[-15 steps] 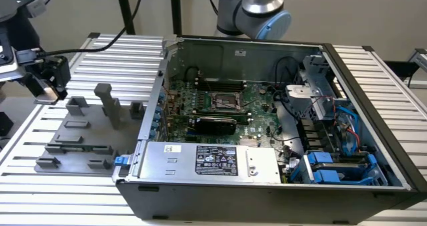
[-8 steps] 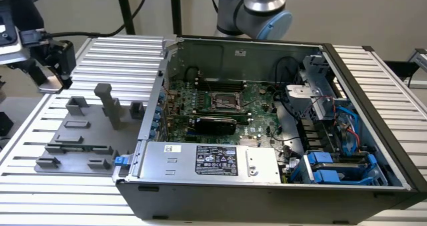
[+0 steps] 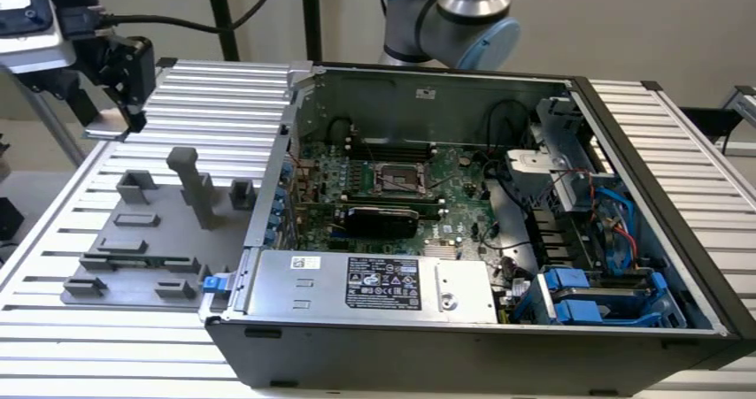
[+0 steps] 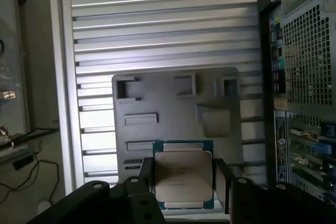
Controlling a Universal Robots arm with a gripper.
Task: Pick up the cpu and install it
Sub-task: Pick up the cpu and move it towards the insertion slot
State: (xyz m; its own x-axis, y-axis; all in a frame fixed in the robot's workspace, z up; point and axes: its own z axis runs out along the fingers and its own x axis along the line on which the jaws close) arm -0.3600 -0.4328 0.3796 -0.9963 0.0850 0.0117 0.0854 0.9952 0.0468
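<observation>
One chip: you pinch it by two opposite edges, leaving its metal top bare.
Gripper: above the grey tray, clear of its blocks.
Socket: well apart, inside the computer.

We count one robot arm with one gripper, one cpu, and one grey tray, all over one slatted counter. On the tray we make out one tall upright block; the lower blocks we cannot count with certainty. There is one open computer case, and inside it we count one green motherboard, one socket and one silver power supply bearing one black label. One blue latch sits at the case's edge.
</observation>
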